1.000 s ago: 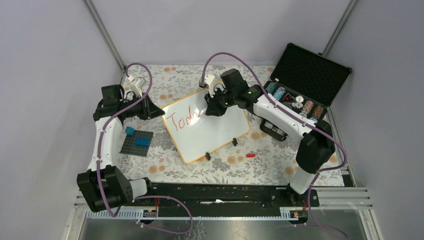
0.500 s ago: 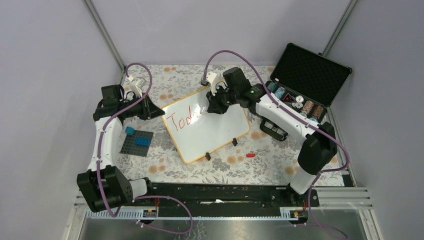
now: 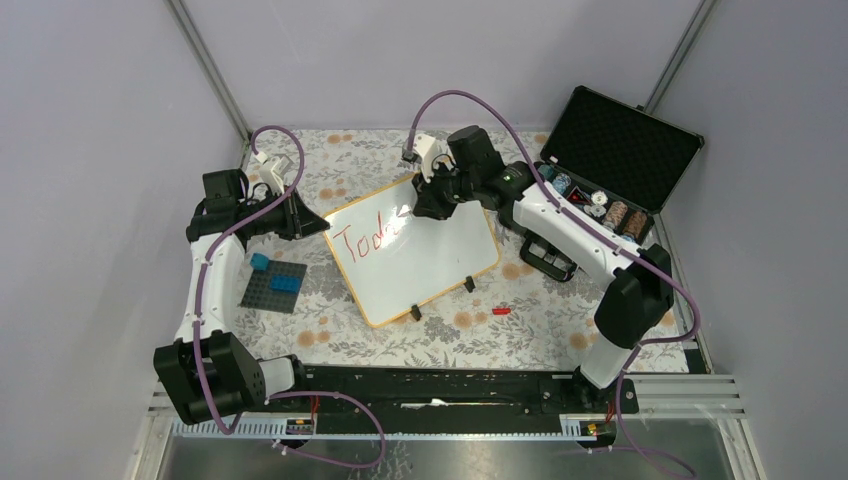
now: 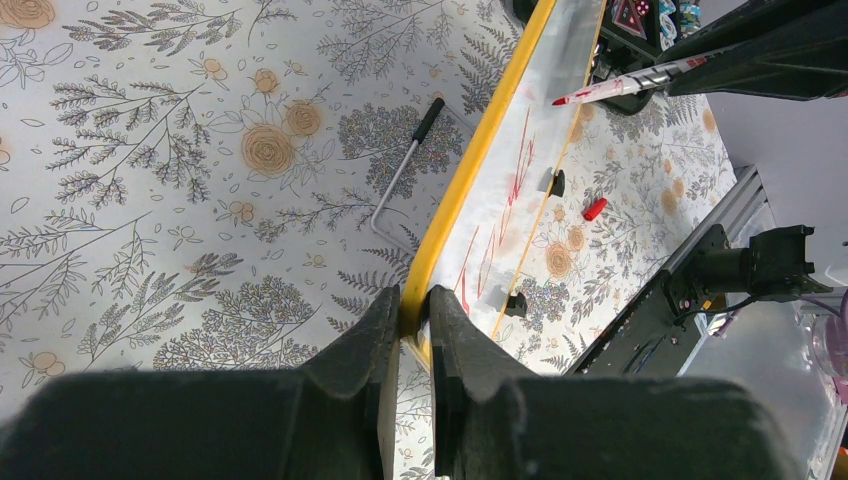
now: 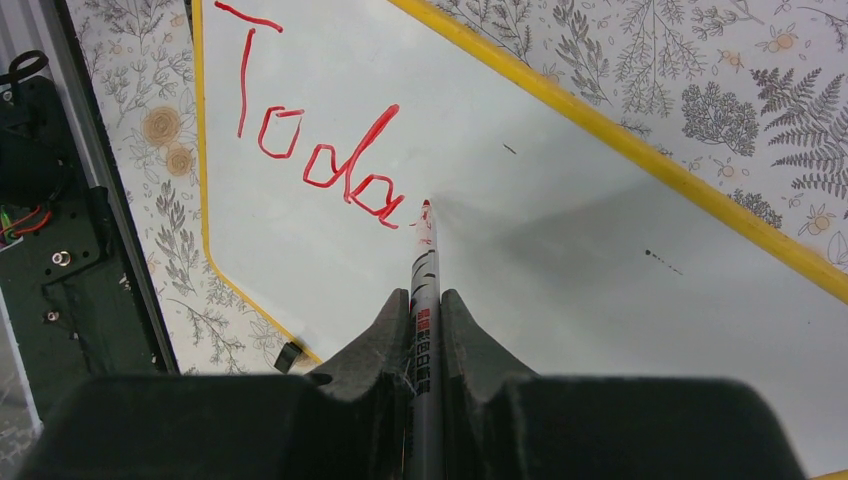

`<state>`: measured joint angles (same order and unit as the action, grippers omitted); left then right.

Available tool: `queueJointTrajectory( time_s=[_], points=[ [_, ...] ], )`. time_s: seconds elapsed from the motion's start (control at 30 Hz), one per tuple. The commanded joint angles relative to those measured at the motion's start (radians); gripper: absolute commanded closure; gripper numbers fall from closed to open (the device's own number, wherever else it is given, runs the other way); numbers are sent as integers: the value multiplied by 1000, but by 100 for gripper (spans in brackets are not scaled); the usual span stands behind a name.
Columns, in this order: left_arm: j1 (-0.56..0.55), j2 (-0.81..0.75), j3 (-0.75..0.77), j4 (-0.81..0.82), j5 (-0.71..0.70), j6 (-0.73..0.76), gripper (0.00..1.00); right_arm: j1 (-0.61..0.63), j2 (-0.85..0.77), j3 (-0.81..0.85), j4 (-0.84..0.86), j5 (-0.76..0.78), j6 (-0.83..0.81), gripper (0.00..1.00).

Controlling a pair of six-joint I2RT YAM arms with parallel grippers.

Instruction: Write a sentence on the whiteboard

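Observation:
The whiteboard (image 3: 420,255) lies tilted on the table, white with a yellow rim (image 4: 470,165). Red letters "Toda" (image 5: 320,160) are written on it, also seen in the top view (image 3: 362,240). My left gripper (image 4: 412,300) is shut on the board's yellow rim at its left corner (image 3: 322,225). My right gripper (image 5: 425,300) is shut on a silver red-tipped marker (image 5: 424,255). Its tip (image 5: 426,206) is at the board just right of the last "a". The marker also shows in the left wrist view (image 4: 625,83).
An open black foam-lined case (image 3: 620,150) with small items stands at the far right. A grey brick plate (image 3: 274,286) with blue bricks lies left. A red marker cap (image 3: 501,311) lies in front of the board. A thin metal handle (image 4: 405,165) lies beside the board's rim.
My right gripper has moved a little up and to the right with the marker, past the end of "Toda". The left gripper has not moved.

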<state>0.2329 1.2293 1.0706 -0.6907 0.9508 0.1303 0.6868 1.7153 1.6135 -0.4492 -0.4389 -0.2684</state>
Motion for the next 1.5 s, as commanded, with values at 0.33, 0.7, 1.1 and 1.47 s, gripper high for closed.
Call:
queueJointTrajectory(
  time_s=[0.33,0.7,1.1,1.47],
  points=[
    [-3,-22,-5,11,-8,10,100,-7,39,38,17,-13,0,100],
    [-4,-17,-4,11,-7,11,100,-20,48,60,14,15,9,100],
    [-3,-16,-4,12,-10,11,100,-36,14,-12,16,12,-7,100],
    [-3,-17,-5,11,-11,11,100,-37,-11,-50,17,14,-14,100]
  ],
)
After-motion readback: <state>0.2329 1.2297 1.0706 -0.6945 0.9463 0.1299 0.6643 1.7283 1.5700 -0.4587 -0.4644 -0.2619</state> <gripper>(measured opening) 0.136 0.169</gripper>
